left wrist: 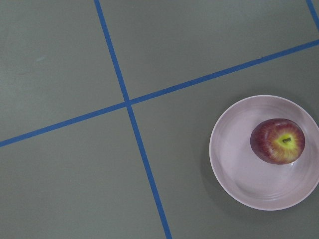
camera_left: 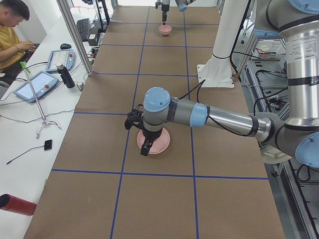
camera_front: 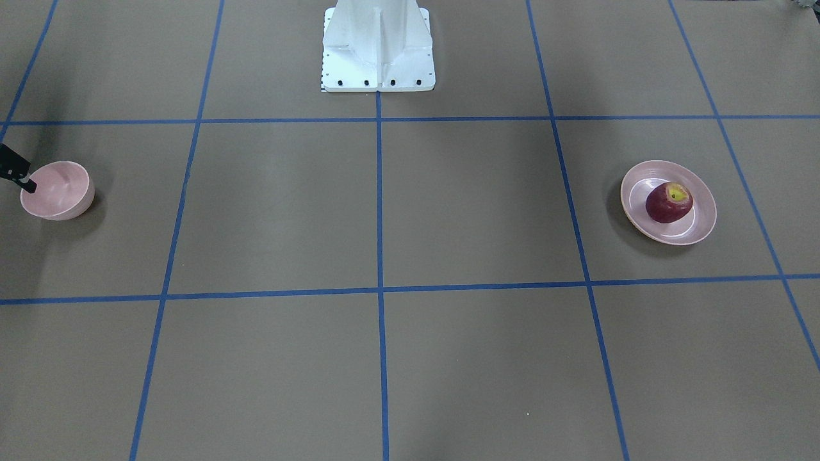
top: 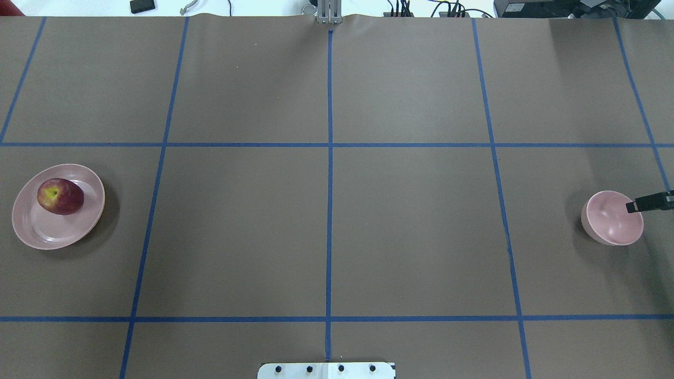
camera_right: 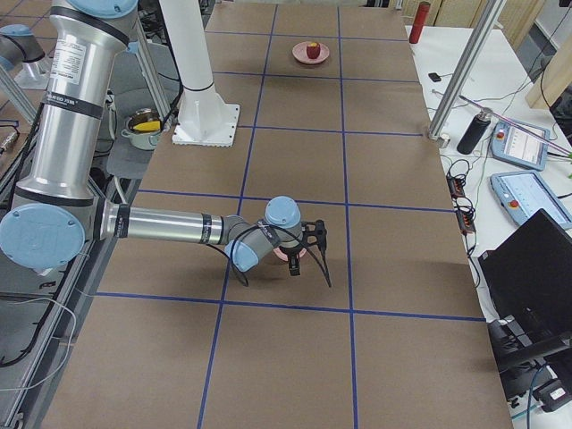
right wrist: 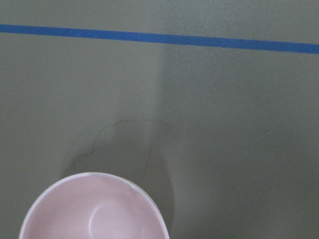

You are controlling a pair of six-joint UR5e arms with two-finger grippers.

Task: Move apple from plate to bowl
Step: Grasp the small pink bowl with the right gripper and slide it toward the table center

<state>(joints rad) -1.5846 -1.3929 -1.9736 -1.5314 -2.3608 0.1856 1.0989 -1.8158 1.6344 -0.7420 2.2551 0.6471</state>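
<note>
Spanning every view, the brown desk [top: 337, 237] was crossed by blue tape lines [top: 330, 210]. The left gripper [camera_left: 139, 137] hung over the plate [top: 52, 231] at the desk's left end; how its jaws stood could not be told. The right gripper [camera_right: 310, 268] sat at the bowl [top: 613, 223] at the right end, jaws closed, one finger [top: 640, 204] over the rim. The apple [top: 60, 196] lay on the plate, well apart from the bowl.

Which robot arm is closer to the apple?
Left. The left end effector hangs in the air near the plate holding the apple. The right end effector is far off at the other end, by the bowl.
</note>
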